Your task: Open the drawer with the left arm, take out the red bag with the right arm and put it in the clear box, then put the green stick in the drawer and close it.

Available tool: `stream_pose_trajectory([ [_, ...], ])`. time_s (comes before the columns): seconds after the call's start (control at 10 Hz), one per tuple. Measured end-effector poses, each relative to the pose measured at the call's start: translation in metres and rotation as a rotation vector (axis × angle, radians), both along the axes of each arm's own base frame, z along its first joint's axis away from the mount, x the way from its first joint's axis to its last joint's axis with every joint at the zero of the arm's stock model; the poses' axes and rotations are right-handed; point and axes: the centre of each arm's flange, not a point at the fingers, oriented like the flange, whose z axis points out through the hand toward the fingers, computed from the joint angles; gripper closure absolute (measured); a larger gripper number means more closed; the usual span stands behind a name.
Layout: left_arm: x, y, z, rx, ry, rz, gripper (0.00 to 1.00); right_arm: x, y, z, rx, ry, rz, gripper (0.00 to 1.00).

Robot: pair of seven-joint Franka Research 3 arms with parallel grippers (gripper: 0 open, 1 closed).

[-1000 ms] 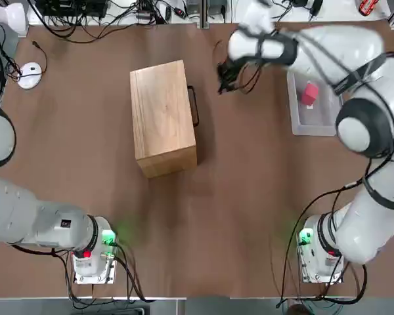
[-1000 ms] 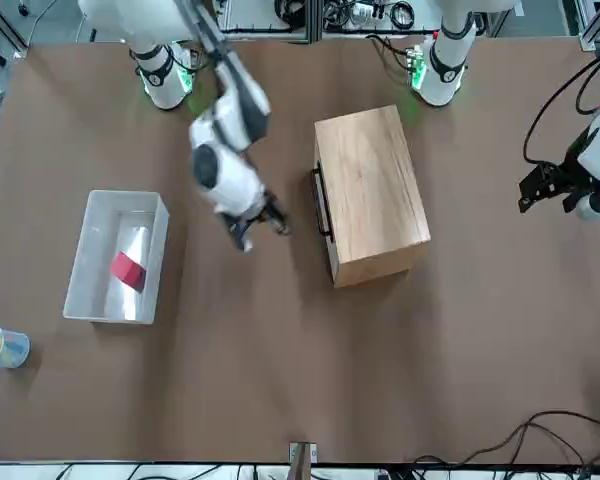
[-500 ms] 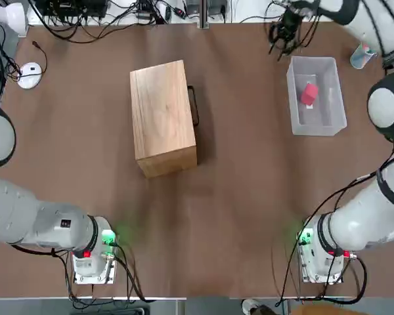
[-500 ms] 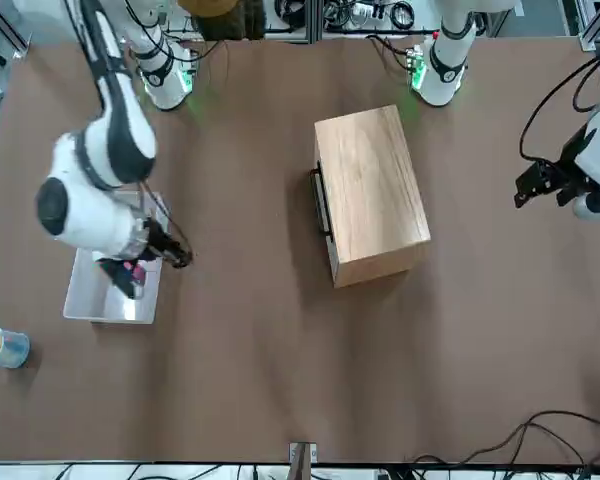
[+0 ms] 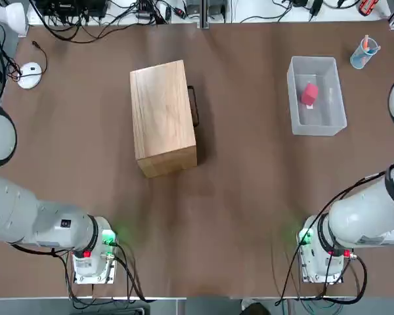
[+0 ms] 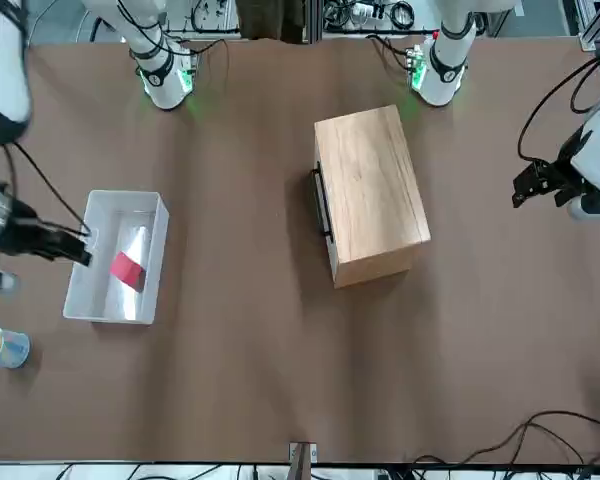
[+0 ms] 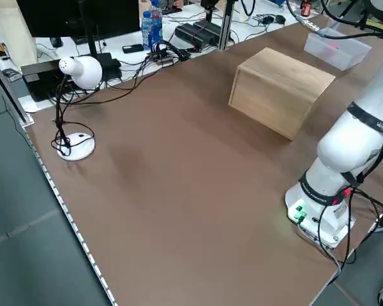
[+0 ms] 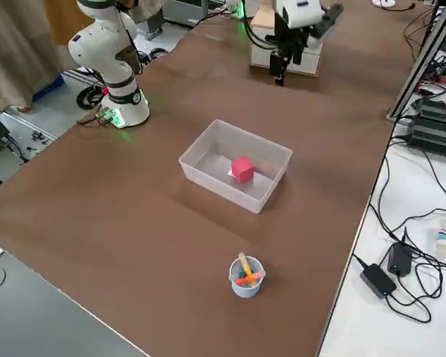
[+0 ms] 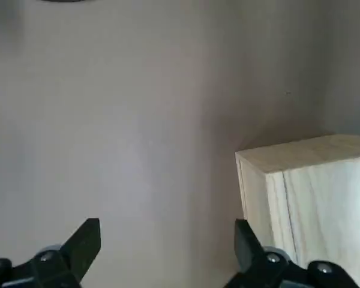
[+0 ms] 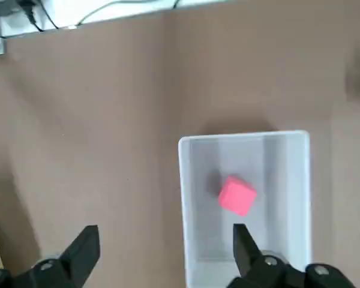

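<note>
The light-wood cabinet [image 5: 163, 118] stands mid-table with its drawer pushed in and the black bar handle [image 5: 194, 105] flush on the side facing the clear box. The red bag [image 5: 309, 93] lies inside the clear box [image 5: 295, 111]. My right gripper [image 6: 78, 252] hovers high beside the box, open and empty; its wrist view looks down on the box [image 10: 186, 180] and the bag [image 10: 236, 195]. My left gripper [image 6: 525, 192] hangs open on the cabinet's other side, with a cabinet corner [image 9: 306, 192] showing in its wrist view. The green stick is out of view.
A small blue cup [image 5: 364, 54] with coloured sticks stands at the far right corner, past the clear box. A white desk lamp [image 7: 83, 71] and its round base [image 5: 29, 75] sit at the far left. Cables run along the table's far edge.
My right arm has swung away from the cabinet's handle, across the table to the clear box's side. The left arm has barely moved. Cabinet, box and bag are unchanged.
</note>
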Motion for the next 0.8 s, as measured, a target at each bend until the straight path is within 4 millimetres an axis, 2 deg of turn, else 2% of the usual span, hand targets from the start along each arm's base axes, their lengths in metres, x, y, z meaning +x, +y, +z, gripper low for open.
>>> stream_pose_trajectory([
  [0.1,0.000,0.000,0.000,0.000,0.001,0.000,0.01,-0.009,-0.001,0.020,-0.005,-0.028,0.031,0.00],
  [0.2,0.000,0.000,-0.001,0.001,0.001,0.000,0.01,-0.014,0.002,0.027,-0.006,-0.036,0.044,0.00],
  [0.8,0.000,0.000,-0.001,0.001,0.001,0.000,0.01,-0.013,0.012,0.020,-0.005,-0.022,0.063,0.00],
])
